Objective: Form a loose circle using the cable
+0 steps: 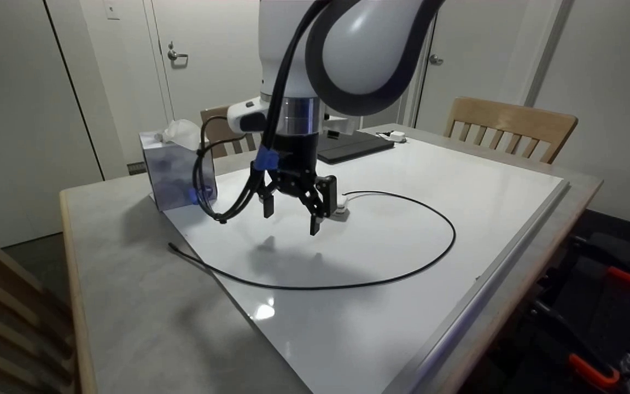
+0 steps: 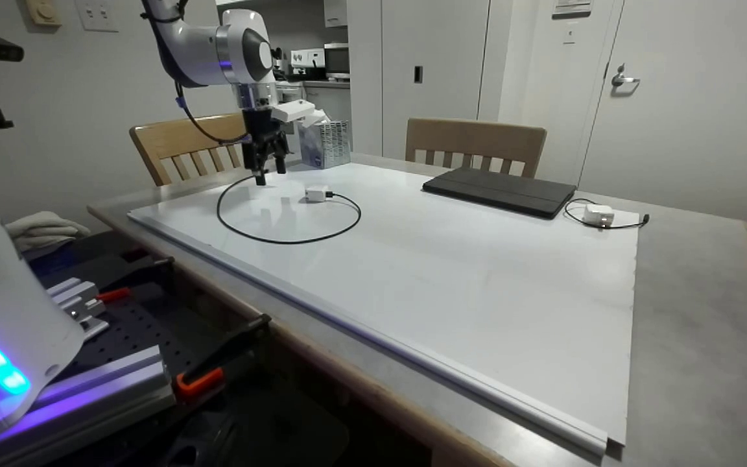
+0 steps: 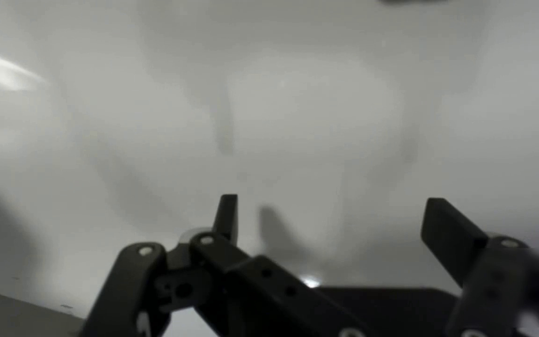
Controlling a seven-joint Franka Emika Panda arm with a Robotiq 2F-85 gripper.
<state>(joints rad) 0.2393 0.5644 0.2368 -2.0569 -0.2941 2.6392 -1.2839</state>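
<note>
The black cable [image 1: 315,288] lies in a wide, open curve on the white board. A white block [image 1: 341,204] sits at one of its ends; in an exterior view this block [image 2: 317,193] shows more fully. The dark plug end [image 1: 172,247] rests past the board's edge on the grey tabletop, apart from the block. My gripper [image 1: 292,216] hangs above the board, within the curve's span as that view shows it. In the wrist view the gripper [image 3: 332,203] is open, with only board surface and shadows between its fingers.
A tissue box [image 2: 325,144] stands at a board corner near the arm. Farther along lie a flat dark laptop [image 2: 500,191] and a white adapter [image 2: 598,215] with its own black cord. A raised metal ledge [image 2: 373,331] runs down one side of the board. Wooden chairs surround the table.
</note>
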